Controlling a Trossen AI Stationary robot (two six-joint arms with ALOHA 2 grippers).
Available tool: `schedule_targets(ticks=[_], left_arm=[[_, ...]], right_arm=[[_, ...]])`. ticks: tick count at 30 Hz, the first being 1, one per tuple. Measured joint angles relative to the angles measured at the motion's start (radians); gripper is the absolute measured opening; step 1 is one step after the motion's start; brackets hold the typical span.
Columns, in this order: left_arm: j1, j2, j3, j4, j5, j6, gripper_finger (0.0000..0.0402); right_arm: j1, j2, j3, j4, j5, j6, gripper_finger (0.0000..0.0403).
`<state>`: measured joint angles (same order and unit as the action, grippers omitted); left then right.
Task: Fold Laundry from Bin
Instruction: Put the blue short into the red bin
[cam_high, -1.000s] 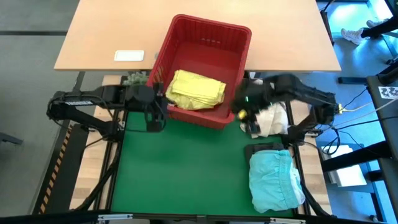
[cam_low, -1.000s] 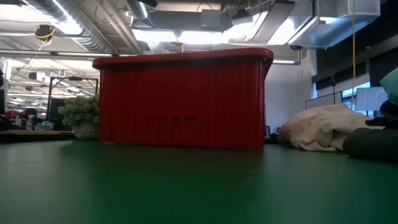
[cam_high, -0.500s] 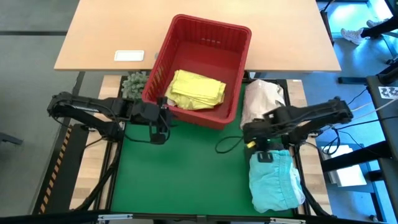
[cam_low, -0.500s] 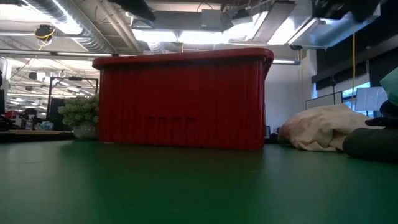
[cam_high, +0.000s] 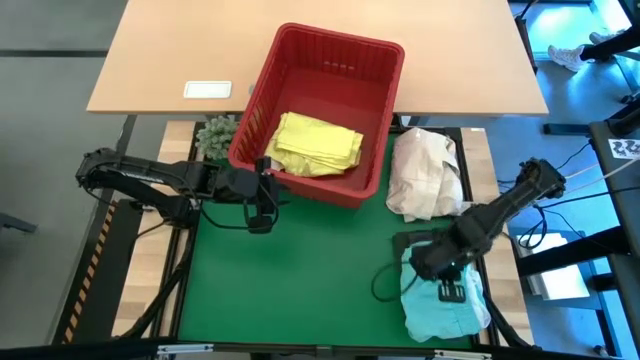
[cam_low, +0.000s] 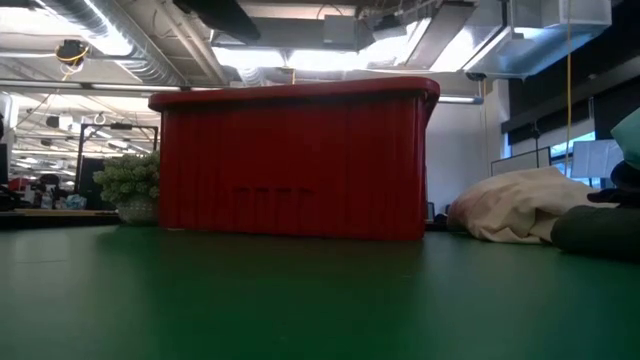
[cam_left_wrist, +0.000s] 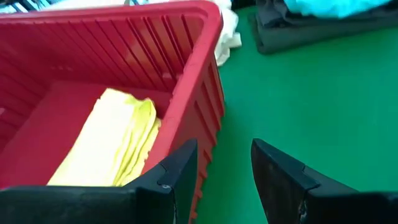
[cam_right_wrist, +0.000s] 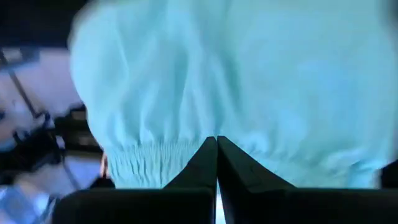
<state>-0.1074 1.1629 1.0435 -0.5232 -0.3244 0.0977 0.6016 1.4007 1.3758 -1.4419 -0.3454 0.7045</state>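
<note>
The right gripper (cam_high: 452, 291) had just swung onto the light turquoise cloth garment (cam_high: 440, 305) and clenched, empty; the left gripper (cam_high: 262, 208) hung half-open by the red slotted plastic bin (cam_high: 385, 120).

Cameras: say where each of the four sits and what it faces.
High: overhead, straight down on both arms, red bin, yellow shirt.
Low: table height, facing the bin's side; part of the left tool shows at the top edge.
Left wrist: past the open left tool, bin and yellow shirt.
Right wrist: past the shut right tool, turquoise garment.
All but the right wrist share the bin.
</note>
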Motion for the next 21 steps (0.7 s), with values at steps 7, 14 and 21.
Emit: schedule_targets(ticks=[7,14,21], left_arm=[[0.0,0.0,0.0,0.025,0.001,-0.001,0.0144],[0.0,0.0,0.0,0.024,0.002,-0.016,0.0144],[0.0,0.0,0.0,0.024,0.003,-0.016,0.0144]], right_arm=[[0.054,0.035,-0.173,0.006,-0.092,0.08,0.0001],[0.053,0.035,-0.423,0.308,-0.154,0.078,0.0001],[0.047,0.051,-0.584,0.624,-0.192,0.108,0.0001]])
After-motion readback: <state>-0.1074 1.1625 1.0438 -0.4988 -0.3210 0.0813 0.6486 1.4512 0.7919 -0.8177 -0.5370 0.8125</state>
